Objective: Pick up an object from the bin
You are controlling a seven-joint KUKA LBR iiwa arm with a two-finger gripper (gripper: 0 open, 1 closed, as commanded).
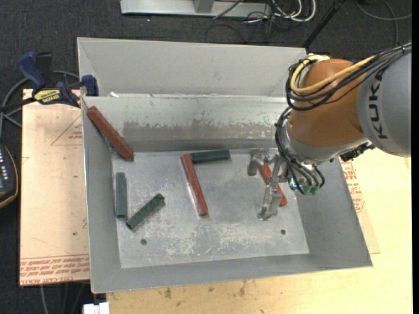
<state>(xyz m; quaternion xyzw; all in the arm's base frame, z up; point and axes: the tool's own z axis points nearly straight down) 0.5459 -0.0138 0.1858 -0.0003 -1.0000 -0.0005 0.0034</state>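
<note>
My gripper is down near the bin floor at the right side. One metal finger stands toward the back, the other toward the front, and they are spread apart. A short red bar lies slanted in the gap between them, partly hidden under the wrist. I cannot tell whether either finger touches it. To the left lie a long red-brown bar and a dark green bar, both apart from the gripper.
Another red-brown bar leans at the back left wall. Two dark green bars lie at the left front. The orange-covered arm hangs over the bin's right side, near the right wall.
</note>
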